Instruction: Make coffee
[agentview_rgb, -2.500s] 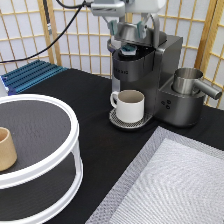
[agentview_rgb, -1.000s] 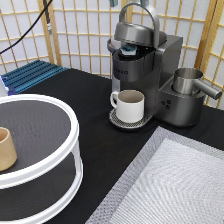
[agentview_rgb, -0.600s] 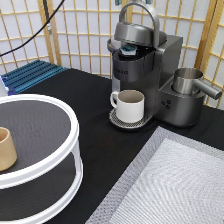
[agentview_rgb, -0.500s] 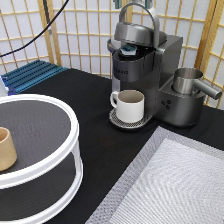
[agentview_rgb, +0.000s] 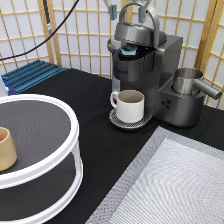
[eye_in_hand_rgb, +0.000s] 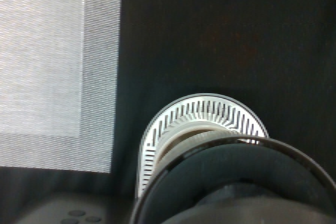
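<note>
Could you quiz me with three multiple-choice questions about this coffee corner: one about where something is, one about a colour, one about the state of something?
1. Where does the cream-white mug stand?
A. on the round drip tray under the coffee machine's spout
B. on the white round stand
C. on the grey mat

2. What colour is the top of the coffee pod sitting in the machine?
A. red
B. teal-blue
C. yellow

3. How is the machine's lid?
A. shut flat
B. raised, with the pod showing beneath it
C. taken off and lying on the table

Answers:
1 A: the mug sits on the slotted tray in front of the machine.
2 B: a teal-blue patch shows in the open chamber.
3 B: the lid is tilted up; the gripper hangs just above its handle, fingers apart.
</note>
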